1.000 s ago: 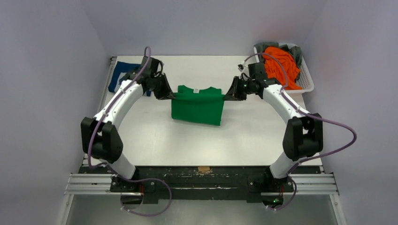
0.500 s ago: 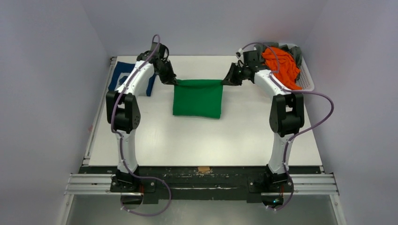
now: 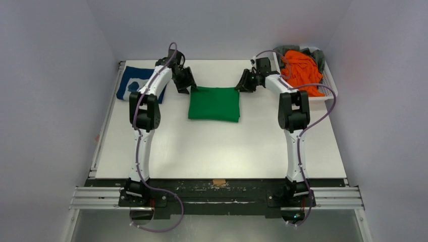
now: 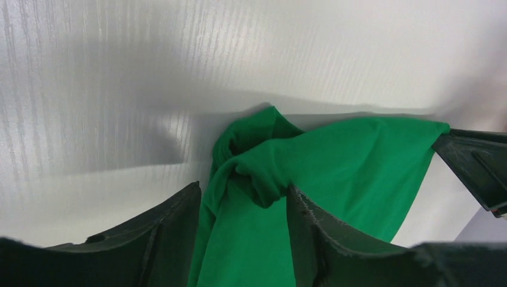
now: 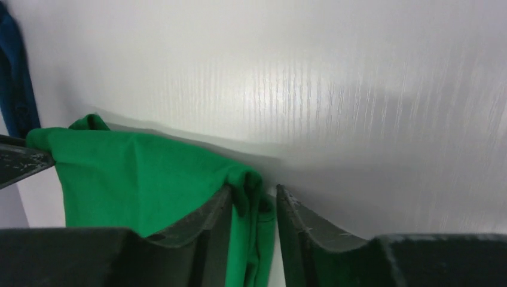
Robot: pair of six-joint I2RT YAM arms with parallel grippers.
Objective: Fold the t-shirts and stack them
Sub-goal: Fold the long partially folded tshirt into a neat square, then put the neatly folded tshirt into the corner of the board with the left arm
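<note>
Snagging is the main worry. The green t-shirt is lying folded into a neat rectangle at the far middle of the tabletop, and both arms are reaching to its far edge, one at each corner. The left end effector is standing with its jaws apart, and in its wrist view a bunched knot of green cloth is sitting loosely between the fingers. If that arm is pulling away while the knot is catching on a finger, the top layer is likely to be peeling open.

The right end effector is straddling the other corner through a narrower gap. I cannot tell whether it is pinching the fold or merely flanking it (the cloth is filling the whole space between the fingers). An uneven let-go, one corner freeing while the other is catching, is risking a skewed rectangle that would be stacking badly.

The navy t-shirt is lying at the far left of the tabletop, just beside the left arm, so a wide swing may be brushing it. The orange t-shirt is heaping over a grey one in the white basket at the far right.

Both arms are covering the green shirt's far corners in the overhead view, and the left arm is cutting off part of the navy shirt and its print. The grey shirt is showing only as a sliver. Neither wrist view is reaching the near edge of the fold, so how squarely the layers are meeting there is not showing up close.
</note>
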